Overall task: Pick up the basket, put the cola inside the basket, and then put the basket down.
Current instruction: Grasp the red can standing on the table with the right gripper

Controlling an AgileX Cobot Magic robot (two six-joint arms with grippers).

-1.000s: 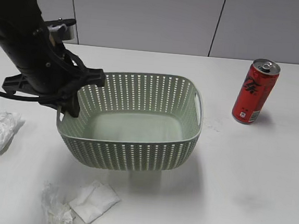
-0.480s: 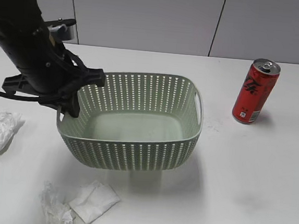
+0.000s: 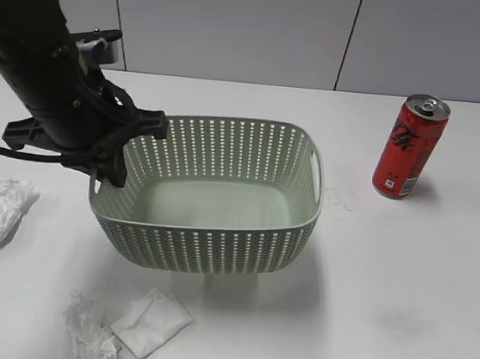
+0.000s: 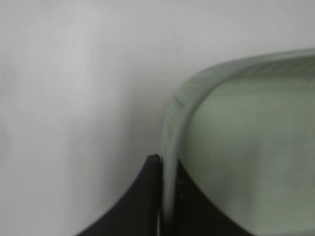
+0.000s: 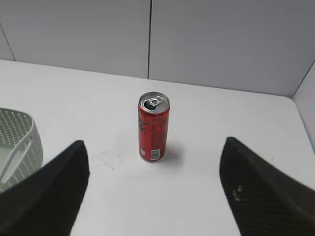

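You have the left gripper closed on the basket at its left rim; the left wrist view shows the dark fingers pinching the pale green wall from both sides, one inside and one outside, a hold that lets the arm carry the basket by its edge and leaves the mouth free. The basket sits in the middle of the table, empty, and whether its base is clear of the surface you cannot tell from these views. The cola stands upright at the far right, well apart from the basket, tab end up. Your right gripper hangs above the table with its fingers spread wide and nothing between them, the can centred in its view, which suits a straight approach to grasp it. Crumpled tissues lie near the basket's near-left corner and another wad lies at the far left edge. The tabletop is plain white, and grey panelled walls close off the far side
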